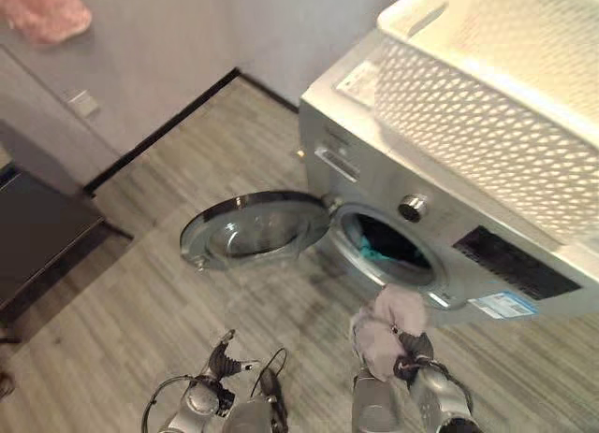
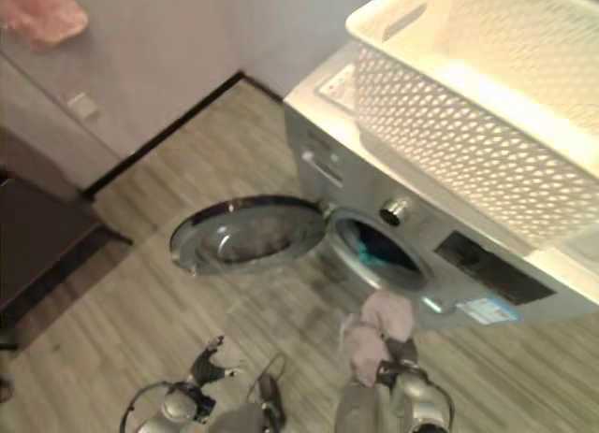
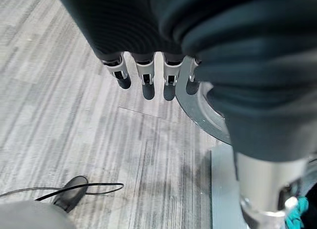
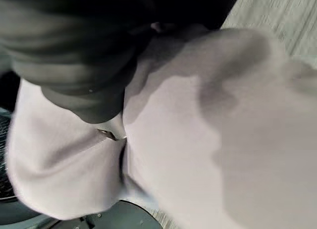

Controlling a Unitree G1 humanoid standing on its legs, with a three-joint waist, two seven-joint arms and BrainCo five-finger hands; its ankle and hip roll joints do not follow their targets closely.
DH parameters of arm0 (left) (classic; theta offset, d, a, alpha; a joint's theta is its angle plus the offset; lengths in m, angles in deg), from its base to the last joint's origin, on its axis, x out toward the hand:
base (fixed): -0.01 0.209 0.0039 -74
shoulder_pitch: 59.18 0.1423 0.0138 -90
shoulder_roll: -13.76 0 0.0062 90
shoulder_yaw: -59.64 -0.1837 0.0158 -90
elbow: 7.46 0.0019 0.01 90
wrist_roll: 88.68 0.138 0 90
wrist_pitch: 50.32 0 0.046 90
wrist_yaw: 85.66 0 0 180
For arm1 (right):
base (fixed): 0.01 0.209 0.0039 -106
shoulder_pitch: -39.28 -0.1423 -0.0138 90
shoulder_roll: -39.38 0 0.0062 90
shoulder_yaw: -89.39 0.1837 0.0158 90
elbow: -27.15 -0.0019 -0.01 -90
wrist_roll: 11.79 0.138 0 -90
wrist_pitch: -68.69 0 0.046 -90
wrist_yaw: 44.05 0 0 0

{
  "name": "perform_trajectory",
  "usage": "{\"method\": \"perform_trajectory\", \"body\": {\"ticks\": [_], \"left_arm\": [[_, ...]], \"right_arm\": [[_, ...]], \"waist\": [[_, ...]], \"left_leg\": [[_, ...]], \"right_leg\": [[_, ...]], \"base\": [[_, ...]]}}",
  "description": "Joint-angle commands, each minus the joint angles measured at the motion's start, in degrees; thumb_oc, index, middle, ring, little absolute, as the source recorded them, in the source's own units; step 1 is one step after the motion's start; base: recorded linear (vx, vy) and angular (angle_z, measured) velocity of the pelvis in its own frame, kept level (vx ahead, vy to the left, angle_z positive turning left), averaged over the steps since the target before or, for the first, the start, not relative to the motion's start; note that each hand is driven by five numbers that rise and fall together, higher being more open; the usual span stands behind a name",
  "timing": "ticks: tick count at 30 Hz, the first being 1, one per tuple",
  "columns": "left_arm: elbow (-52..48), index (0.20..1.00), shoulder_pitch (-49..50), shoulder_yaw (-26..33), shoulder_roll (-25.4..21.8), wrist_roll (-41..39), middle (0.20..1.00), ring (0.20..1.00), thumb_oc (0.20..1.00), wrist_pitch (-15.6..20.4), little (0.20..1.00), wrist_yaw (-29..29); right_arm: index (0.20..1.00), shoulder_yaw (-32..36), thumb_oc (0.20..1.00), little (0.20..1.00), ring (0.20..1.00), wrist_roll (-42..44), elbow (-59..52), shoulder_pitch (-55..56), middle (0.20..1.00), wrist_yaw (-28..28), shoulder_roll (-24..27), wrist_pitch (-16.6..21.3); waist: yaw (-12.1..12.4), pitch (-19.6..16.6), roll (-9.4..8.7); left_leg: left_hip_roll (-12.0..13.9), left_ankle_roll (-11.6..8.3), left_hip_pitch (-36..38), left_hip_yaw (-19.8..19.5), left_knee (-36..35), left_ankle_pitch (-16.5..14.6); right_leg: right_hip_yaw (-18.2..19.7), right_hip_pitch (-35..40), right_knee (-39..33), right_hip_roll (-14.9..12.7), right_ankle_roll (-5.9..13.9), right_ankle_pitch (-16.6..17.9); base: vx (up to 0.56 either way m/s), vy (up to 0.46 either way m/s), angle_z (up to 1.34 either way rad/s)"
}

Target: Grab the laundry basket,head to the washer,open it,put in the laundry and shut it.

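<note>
The silver washer (image 1: 374, 185) stands at the right with its round door (image 1: 253, 229) swung wide open to the left. Dark and teal laundry (image 1: 376, 252) lies inside the drum (image 2: 374, 251). A white perforated laundry basket (image 1: 487, 115) rests on top of the washer. My right hand (image 1: 417, 356) is shut on a pale pink cloth (image 1: 388, 323), held just below and in front of the drum opening. Up close, the cloth (image 4: 198, 140) bulges past the hand. My left hand (image 1: 221, 360) hangs low over the floor near the door, its fingers (image 3: 143, 76) straight and holding nothing.
A dark low table (image 1: 37, 237) stands at the left by the wall. A pink cloth (image 1: 47, 12) hangs at the top left above a wall socket (image 1: 84, 103). Grey plank floor (image 1: 140, 311) spreads in front of the washer.
</note>
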Motion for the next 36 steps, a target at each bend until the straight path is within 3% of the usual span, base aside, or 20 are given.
{"method": "perform_trajectory", "body": {"ticks": [1, 2, 6, 9, 13, 20, 24, 31, 35, 36], "left_arm": [[0.57, 1.000, -1.21, -1.85, 0.00, -3.32, 1.000, 1.000, 1.000, 3.28, 1.000, -3.68], [0.65, 1.000, -1.35, -1.89, 0.06, -3.33, 1.000, 1.000, 1.000, 3.31, 1.000, -3.70], [1.41, 1.000, -3.50, -5.48, 2.48, -5.38, 1.000, 1.000, 1.000, 4.21, 1.000, -5.06], [0.88, 1.000, -4.16, -6.20, 2.66, -5.94, 1.000, 1.000, 1.000, 4.41, 1.000, -5.25], [-2.62, 1.000, -6.27, -9.42, 2.69, -7.47, 1.000, 1.000, 1.000, 5.76, 1.000, -5.92], [-7.06, 1.000, -7.44, -12.03, 1.66, -6.26, 1.000, 1.000, 1.000, 5.82, 1.000, -5.61], [-7.40, 1.000, -7.99, -12.67, 1.30, -5.91, 1.000, 1.000, 1.000, 5.54, 1.000, -5.31], [-7.52, 1.000, -8.78, -13.32, 1.13, -6.41, 1.000, 1.000, 1.000, 5.24, 1.000, -4.60], [-9.14, 1.000, -9.12, -14.18, 0.55, -7.42, 1.000, 1.000, 1.000, 5.33, 1.000, -4.13], [-10.54, 1.000, -9.25, -14.44, 0.05, -7.76, 1.000, 1.000, 1.000, 5.40, 1.000, -3.70]], "right_arm": [[0.200, 1.28, 0.200, 0.200, 0.200, 7.32, 3.98, -5.08, 0.200, -4.23, -1.54, 4.60], [0.200, 1.35, 0.200, 0.200, 0.200, 7.36, 4.11, -5.25, 0.200, -4.19, -1.48, 4.63], [0.200, 4.41, 0.200, 0.200, 0.200, 10.55, 11.14, -14.83, 0.200, -7.84, -0.63, 6.31], [0.200, 5.04, 0.200, 0.200, 0.200, 10.63, 11.88, -16.50, 0.200, -8.48, -0.10, 6.48], [0.200, 7.56, 0.200, 0.200, 0.200, 10.07, 17.75, -25.52, 0.200, -11.21, 3.65, 7.03], [0.200, 10.02, 0.200, 0.200, 0.200, 12.18, 19.00, -34.42, 0.200, -12.73, 8.64, 9.26], [0.200, 10.24, 0.200, 0.200, 0.200, 13.73, 19.17, -39.98, 0.200, -12.48, 11.13, 10.12], [0.200, 9.56, 0.200, 0.200, 0.200, 17.81, 17.25, -45.38, 0.200, -10.83, 11.43, 11.98], [0.200, 11.54, 0.200, 0.200, 0.200, 21.41, 17.18, -51.57, 0.200, -11.78, 15.33, 14.38], [0.200, 13.44, 0.200, 0.200, 0.200, 24.23, 16.58, -54.19, 0.200, -12.48, 18.77, 15.81]], "waist": [[0.40, 0.89, 2.34], [0.43, 0.87, 2.41], [1.23, 4.06, 6.26], [1.57, 5.00, 7.09], [2.20, 8.58, 10.73], [3.65, 10.50, 14.51], [4.99, 11.17, 16.03], [6.38, 10.78, 16.88], [7.71, 10.36, 17.90], [8.22, 10.01, 18.58]], "left_leg": [[-0.64, 1.06, -7.49, -2.26, 8.38, -3.82], [-0.62, 1.06, -7.62, -2.28, 8.40, -3.81], [-1.01, 0.85, -11.30, -1.21, 9.11, -3.32], [-0.66, 0.85, -12.44, -0.84, 9.94, -3.65], [-0.59, 0.21, -16.42, -0.81, 9.54, -2.27], [-1.06, -0.30, -19.54, -0.92, 7.76, -0.62], [-1.12, -0.48, -20.99, -1.14, 6.78, 0.30], [-0.85, -0.92, -22.06, -2.18, 5.35, 1.24], [-0.71, -1.27, -23.27, -3.35, 5.10, 1.71], [-0.82, -1.52, -23.70, -3.95, 4.75, 2.01]], "right_leg": [[-0.17, -4.35, 1.50, -4.31, 2.75, -2.49], [-0.18, -4.47, 1.53, -4.29, 2.74, -2.49], [0.04, -8.91, 1.83, -5.37, 3.00, -2.27], [0.15, -10.16, 2.47, -5.32, 3.05, -2.50], [-0.10, -15.50, 4.99, -5.94, 3.28, -2.75], [0.39, -20.41, 6.76, -5.93, 3.35, -3.21], [0.67, -23.24, 8.63, -5.80, 3.07, -3.95], [0.61, -25.45, 10.92, -4.96, 2.50, -5.33], [0.39, -26.69, 12.39, -4.61, 2.36, -6.58], [0.38, -27.34, 13.15, -4.54, 2.38, -7.15]], "base": [[-0.07, 0.053, 0.22], [-0.05, 0.057, 0.17], [-0.05, 0.061, 0.06], [-0.04, 0.004, -0.05], [-0.06, -0.033, 0.03], [-0.02, -0.009, 0.03], [-0.01, -0.018, 0.00], [0.01, -0.049, 0.02], [0.01, -0.075, 0.06], [0.00, -0.054, 0.16]]}}
